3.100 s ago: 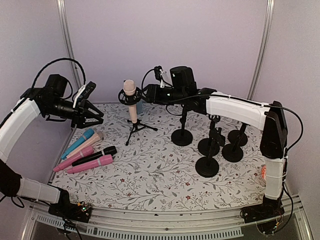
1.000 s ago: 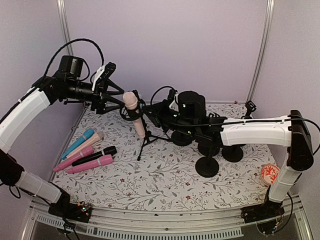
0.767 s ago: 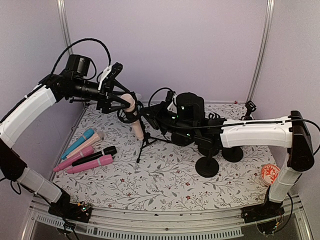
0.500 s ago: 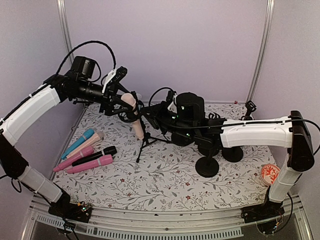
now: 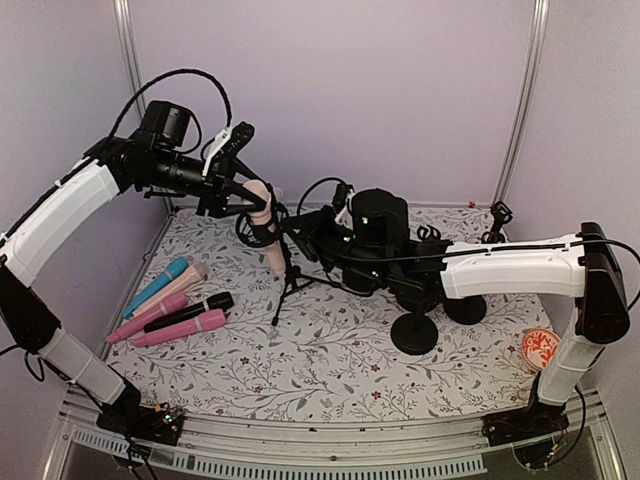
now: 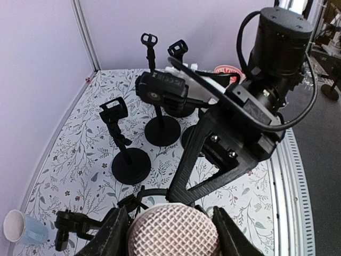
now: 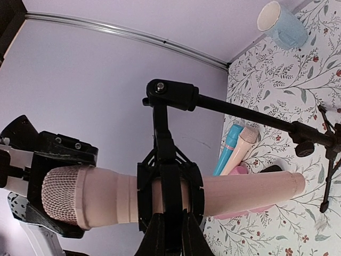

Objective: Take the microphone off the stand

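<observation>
- Microphone [image 5: 266,228], seen from above, sits tilted in the ring [image 5: 262,232] of the stand [image 5: 288,290]. Its head points up and to the left, over the back left part of the table [image 5: 330,385].
- The left gripper [image 5: 243,197] is squeezed tight on the microphone's head. The right gripper [image 5: 300,232] pinches the stand's ring from the other side.
- Loose microphones [image 5: 172,305] lie along the left edge. Empty stands [image 5: 415,335] crowd the right side. Flowery cloth [image 5: 300,360] shows between the stand and the near edge.
- Left wrist view: two black fingers [image 6: 113,234] press on both sides of the round mesh head [image 6: 173,232]. Past it, the right arm [image 6: 256,101] fills the middle. A paper cup [image 6: 20,226] sits by the left wall.
- Right wrist view: the microphone lies across the picture and runs through the black ring. The right gripper's fingers clamp the ring's bottom. The mesh head sits between the left gripper's fingers. The tail end pokes out on the right.
</observation>
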Tool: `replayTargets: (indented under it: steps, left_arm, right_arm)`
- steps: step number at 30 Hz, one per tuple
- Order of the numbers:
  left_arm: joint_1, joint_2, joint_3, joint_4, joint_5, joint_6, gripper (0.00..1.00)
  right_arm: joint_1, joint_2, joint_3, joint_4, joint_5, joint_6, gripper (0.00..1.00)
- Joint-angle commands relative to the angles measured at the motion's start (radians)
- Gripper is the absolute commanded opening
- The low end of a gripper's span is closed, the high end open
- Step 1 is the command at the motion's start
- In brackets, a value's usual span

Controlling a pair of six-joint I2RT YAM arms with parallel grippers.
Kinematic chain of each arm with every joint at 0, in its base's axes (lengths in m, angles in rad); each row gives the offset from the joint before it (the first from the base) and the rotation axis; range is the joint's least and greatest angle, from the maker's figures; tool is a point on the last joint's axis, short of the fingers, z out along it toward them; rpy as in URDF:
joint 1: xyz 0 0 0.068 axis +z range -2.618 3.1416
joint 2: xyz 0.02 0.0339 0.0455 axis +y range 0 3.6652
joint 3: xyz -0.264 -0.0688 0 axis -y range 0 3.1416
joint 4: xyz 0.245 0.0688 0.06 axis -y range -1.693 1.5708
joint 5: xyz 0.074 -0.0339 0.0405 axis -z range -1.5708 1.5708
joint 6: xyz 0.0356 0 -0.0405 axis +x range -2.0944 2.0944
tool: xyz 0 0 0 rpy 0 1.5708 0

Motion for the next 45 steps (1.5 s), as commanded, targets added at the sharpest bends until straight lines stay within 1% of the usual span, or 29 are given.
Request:
replayTargets:
  steps: [1,5,8,13,17,21,23,25,27,29,34,36,39,41,43,45]
  left_arm:
    - [-0.014,-0.011,0.116,-0.068,0.059,0.023,0.02]
    - [-0.014,-0.011,0.261,-0.15,0.065,0.052,0.02]
    - [-0.013,-0.034,0.321,-0.163,0.03,0.074,0.02]
    - [-0.004,-0.104,0.366,-0.162,-0.037,0.094,0.01]
    - [0.01,-0.159,0.393,-0.161,-0.045,0.082,0.02]
    - [0.019,-0.22,0.381,-0.144,-0.088,0.063,0.01]
    - [0.03,-0.253,0.35,-0.136,-0.13,0.06,0.0]
    - [0.043,-0.288,0.292,-0.109,-0.218,0.055,0.0]
    - [0.068,-0.319,0.212,-0.099,-0.321,0.066,0.0]
    - [0.126,-0.341,0.126,-0.118,-0.383,0.116,0.0]
    - [0.22,-0.362,-0.105,-0.108,-0.499,0.193,0.0]
    - [0.24,-0.374,-0.204,-0.085,-0.487,0.216,0.0]
    - [0.254,-0.421,-0.317,-0.04,-0.41,0.234,0.0]
    - [0.252,-0.441,-0.371,-0.03,-0.344,0.259,0.0]
    - [0.247,-0.441,-0.397,-0.048,-0.289,0.277,0.0]
    - [0.234,-0.409,-0.378,-0.13,-0.246,0.299,0.0]
  right_arm:
    - [0.0,-0.021,-0.017,0.009,0.03,-0.015,0.0]
    - [-0.006,-0.017,-0.017,-0.01,0.029,-0.026,0.0]
    - [-0.011,-0.021,-0.021,-0.025,0.036,-0.036,0.0]
    - [-0.019,-0.042,-0.043,-0.04,0.052,-0.044,0.0]
    - [-0.024,-0.049,-0.048,-0.054,0.06,-0.053,0.0]
    - [-0.028,-0.049,-0.046,-0.06,0.058,-0.055,0.0]
    - [-0.029,-0.049,-0.042,-0.061,0.057,-0.062,0.02]
    - [-0.03,-0.053,-0.035,-0.062,0.06,-0.077,0.11]
    - [-0.031,-0.063,-0.028,-0.061,0.066,-0.099,0.26]
    - [-0.03,-0.075,-0.022,-0.061,0.072,-0.134,0.35]
    - [-0.029,-0.104,-0.016,-0.063,0.078,-0.212,0.49]
    - [-0.029,-0.117,-0.021,-0.062,0.077,-0.237,0.54]
    - [-0.029,-0.143,-0.04,-0.064,0.078,-0.266,0.62]
    - [-0.029,-0.167,-0.057,-0.07,0.089,-0.286,0.65]
    - [-0.029,-0.194,-0.081,-0.081,0.108,-0.305,0.66]
    - [-0.029,-0.222,-0.122,-0.093,0.13,-0.315,0.66]
